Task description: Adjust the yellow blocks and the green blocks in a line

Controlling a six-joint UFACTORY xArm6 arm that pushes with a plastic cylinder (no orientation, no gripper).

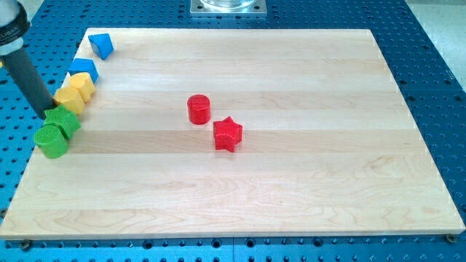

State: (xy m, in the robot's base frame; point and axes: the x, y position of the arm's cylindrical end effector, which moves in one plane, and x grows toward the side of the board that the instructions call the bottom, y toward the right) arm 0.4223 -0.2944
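Note:
Along the board's left edge, two yellow blocks sit touching: one (82, 84) above, one (69, 98) below it. Just below them lie a green star-like block (62, 120) and a green cylinder (51, 140), also touching. Together these form a slanted line down the left edge. My tip (46, 114) is at the view's far left, just off the board's edge, touching or nearly touching the left side of the green star-like block, below the lower yellow block.
Two blue blocks continue the line upward: one (84, 68) beside the upper yellow block, one (102, 45) near the top left corner. A red cylinder (199, 109) and a red star (227, 134) sit mid-board. The wooden board (291, 189) lies on a blue perforated table.

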